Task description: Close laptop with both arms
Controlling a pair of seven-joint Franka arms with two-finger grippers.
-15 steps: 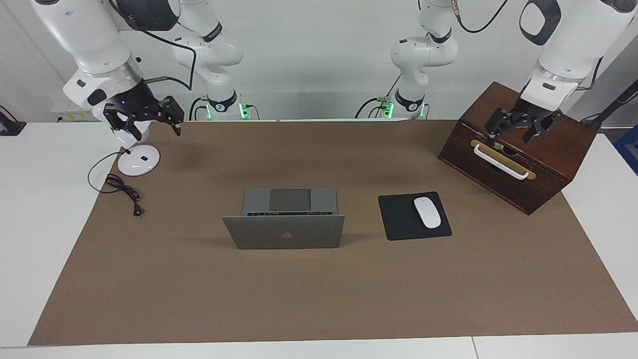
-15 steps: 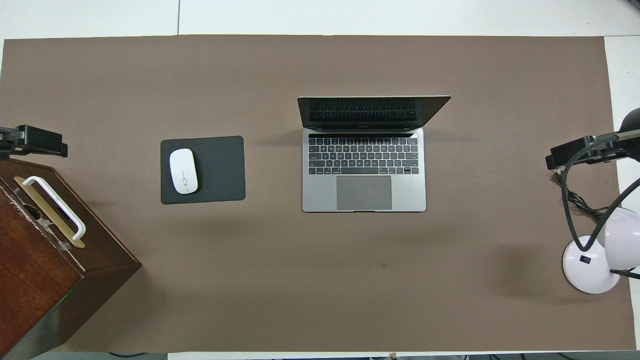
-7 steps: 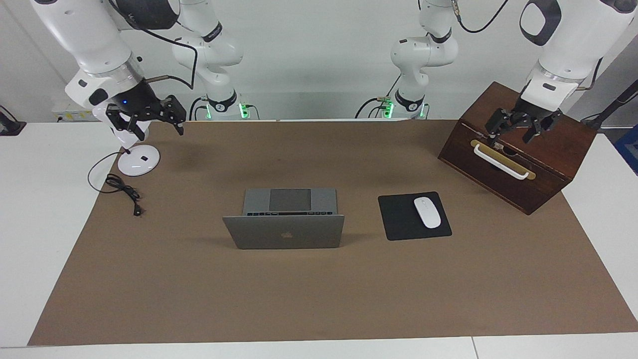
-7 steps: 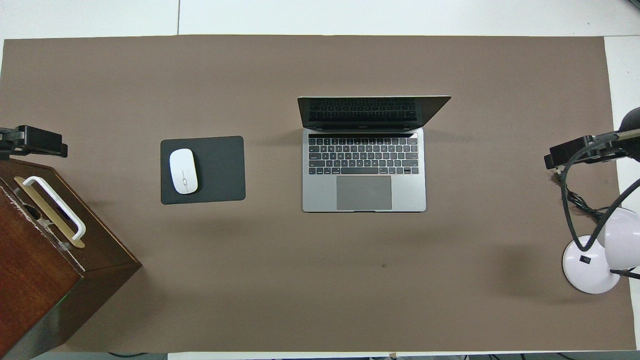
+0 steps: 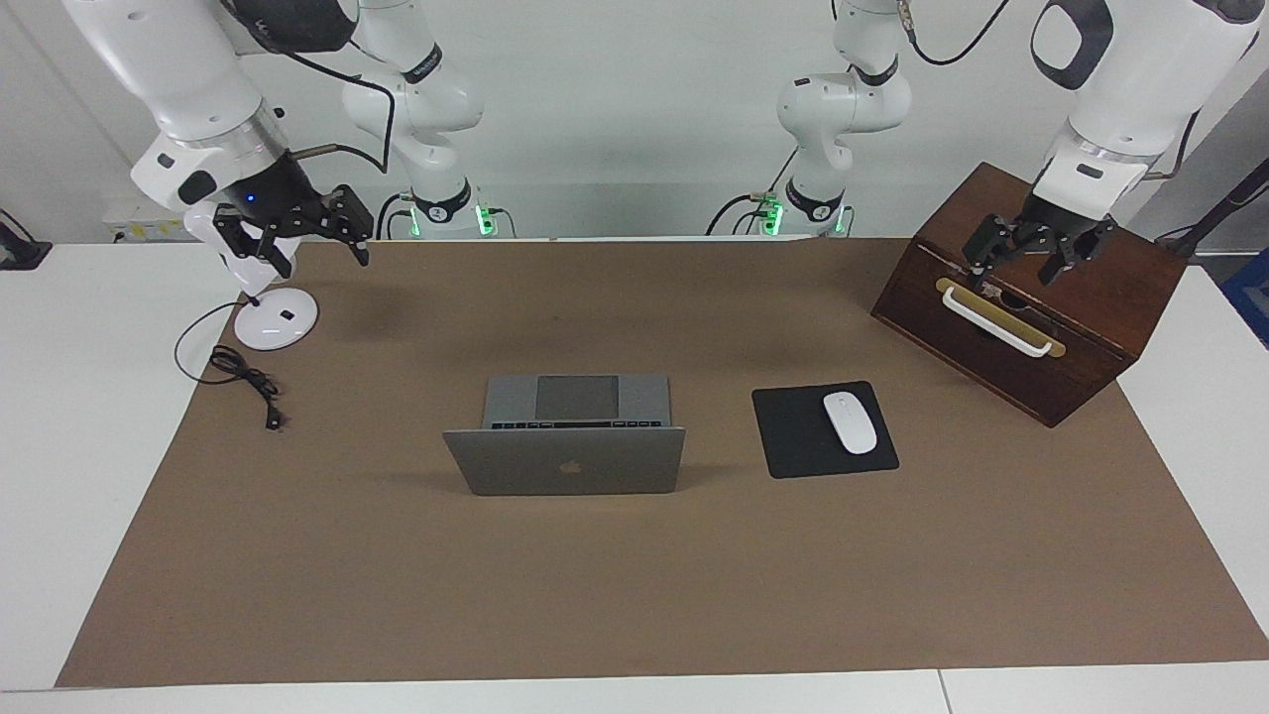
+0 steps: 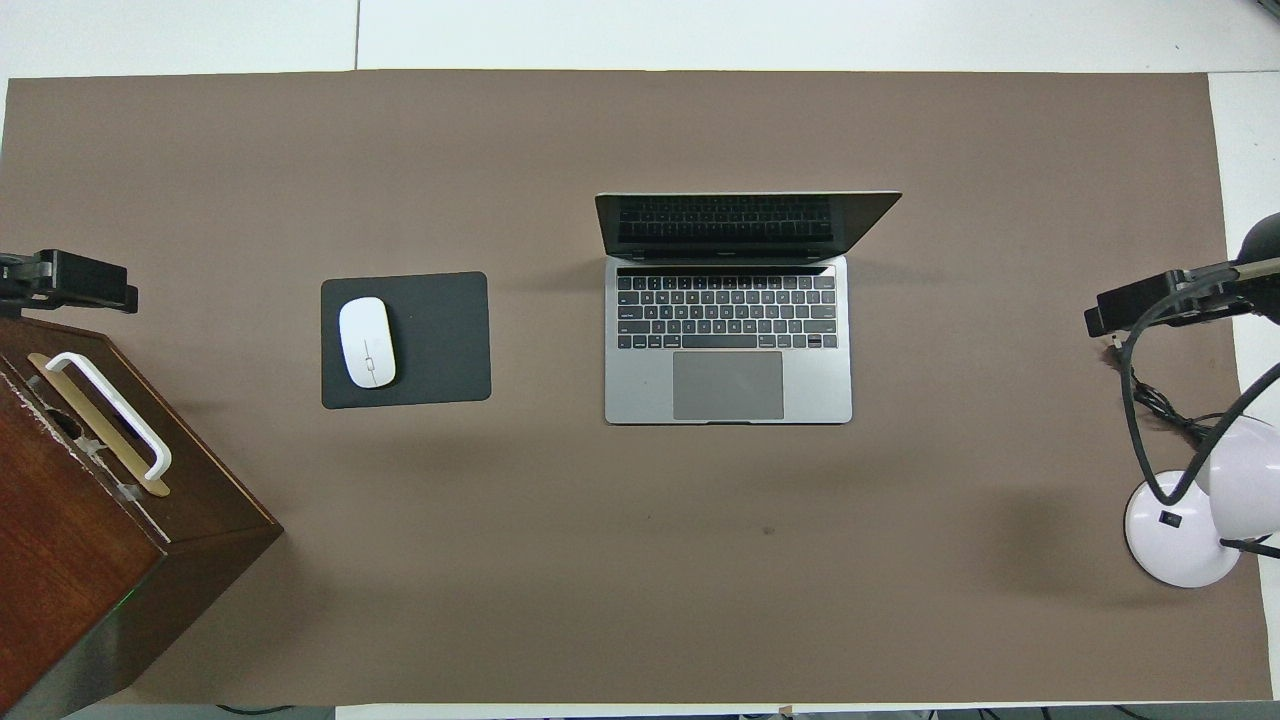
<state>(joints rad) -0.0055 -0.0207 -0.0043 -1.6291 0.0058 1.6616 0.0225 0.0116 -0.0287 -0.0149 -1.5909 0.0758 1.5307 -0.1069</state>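
Task not begun: laptop [image 5: 565, 451] sits mid-mat, lid up, untouched. Left gripper [image 5: 1031, 254] spread wide, empty, over wooden box, well apart from laptop. Right gripper [image 5: 292, 236] wide, empty, over lamp base, nearer laptop. Approach, lid push remain.

We see a robotics lab: two white jointed robot arms [image 5: 169, 89] bolted at twelve o'clock beside a brown-paper-covered white table [image 5: 634, 595], against bare white walls.

right claw [image 5: 293, 238] | risen slightly, edged toward table's middle | left claw [image 5: 1031, 253] | still
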